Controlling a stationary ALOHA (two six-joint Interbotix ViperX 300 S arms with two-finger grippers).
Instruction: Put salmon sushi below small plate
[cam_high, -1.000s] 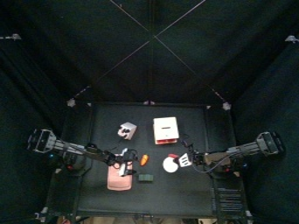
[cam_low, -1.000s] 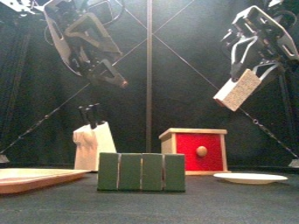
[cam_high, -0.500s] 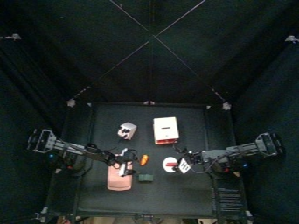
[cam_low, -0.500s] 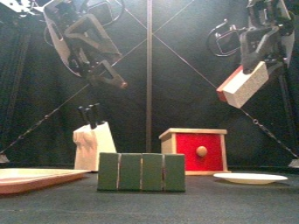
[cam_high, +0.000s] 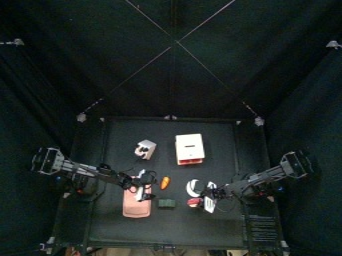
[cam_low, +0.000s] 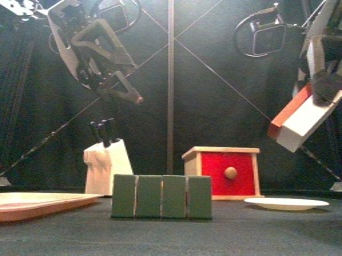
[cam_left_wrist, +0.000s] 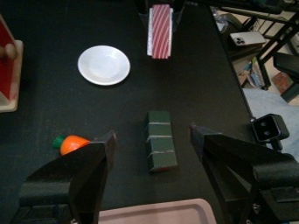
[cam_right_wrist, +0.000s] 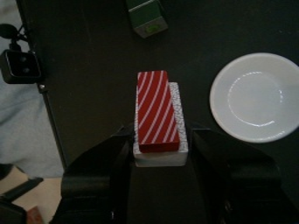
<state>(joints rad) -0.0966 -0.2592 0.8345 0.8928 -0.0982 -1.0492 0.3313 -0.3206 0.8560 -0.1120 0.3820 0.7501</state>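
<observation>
Above the black tabletop (cam_left_wrist: 198, 87), a red-striped salmon sushi block on a white base (cam_right_wrist: 158, 120) is held between the 2 jaws of the right hand (cam_right_wrist: 159, 144), in the air beside the small round white plate (cam_right_wrist: 260, 96). The left hand (cam_left_wrist: 155, 149) is held wide apart, empty, over the pink tray beside a dark green segmented block (cam_left_wrist: 158, 140).

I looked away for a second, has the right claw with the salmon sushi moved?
Yes. In the front view the right claw carried the salmon sushi lower and farther right, nearer the small plate.
</observation>
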